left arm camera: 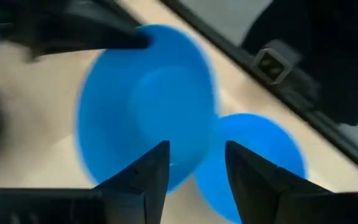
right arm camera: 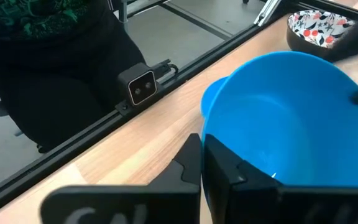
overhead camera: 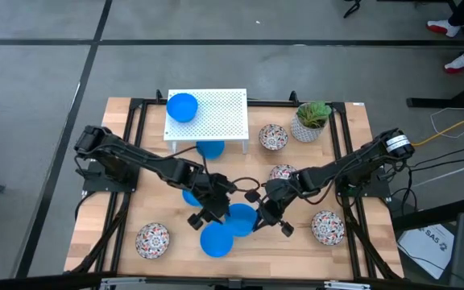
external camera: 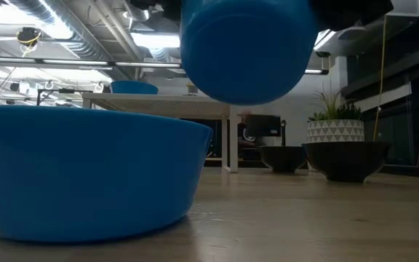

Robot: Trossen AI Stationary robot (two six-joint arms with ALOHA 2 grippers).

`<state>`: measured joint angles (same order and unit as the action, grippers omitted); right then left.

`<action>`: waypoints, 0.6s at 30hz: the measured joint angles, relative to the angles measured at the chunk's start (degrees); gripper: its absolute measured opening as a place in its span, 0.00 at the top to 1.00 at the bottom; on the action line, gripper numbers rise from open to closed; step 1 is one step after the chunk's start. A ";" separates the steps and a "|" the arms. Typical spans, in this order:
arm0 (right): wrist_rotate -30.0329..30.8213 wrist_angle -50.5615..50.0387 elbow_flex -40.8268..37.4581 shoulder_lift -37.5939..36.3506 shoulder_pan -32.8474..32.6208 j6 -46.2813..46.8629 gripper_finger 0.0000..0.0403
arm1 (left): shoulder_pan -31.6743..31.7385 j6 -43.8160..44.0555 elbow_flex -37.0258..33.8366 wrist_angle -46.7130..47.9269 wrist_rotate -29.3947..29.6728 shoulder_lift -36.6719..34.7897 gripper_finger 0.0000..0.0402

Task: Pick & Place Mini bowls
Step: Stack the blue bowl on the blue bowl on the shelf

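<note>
- I see my right gripper (overhead camera: 258, 219) at lower centre of the high view, pinched on the rim of a blue bowl (overhead camera: 241, 218), which the low view shows lifted off the wood.
- My left gripper (overhead camera: 213, 211) sits just left of it, fingers (left arm camera: 143, 176) parted and holding nothing, right at that bowl's rim.
- Directly below lies a second blue bowl (overhead camera: 217, 240) on the table (overhead camera: 119, 161).
- Floral bowls rest at lower left (overhead camera: 152, 240) and lower right (overhead camera: 327, 226).
- Near the top, the white stand (overhead camera: 216, 114) carries another blue bowl (overhead camera: 182, 107); the potted plant (overhead camera: 310, 121) stands to its right.
</note>
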<state>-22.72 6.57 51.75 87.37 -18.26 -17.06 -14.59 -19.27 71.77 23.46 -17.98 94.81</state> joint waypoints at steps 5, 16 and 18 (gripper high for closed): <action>-0.04 0.04 -0.01 0.00 0.00 -0.14 0.99 | -0.01 -1.28 -0.02 -1.84 -3.89 0.61 0.60; -4.26 2.49 0.00 0.02 0.02 -1.40 0.99 | -0.04 -5.45 -0.04 -2.75 -4.19 2.99 0.71; -4.50 2.52 0.00 0.02 0.02 -1.44 0.99 | -0.04 -5.57 -0.04 -2.87 -4.29 2.99 0.77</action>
<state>-27.22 9.09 51.75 87.39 -18.24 -18.50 -14.63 -24.84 71.72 20.59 -22.27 97.80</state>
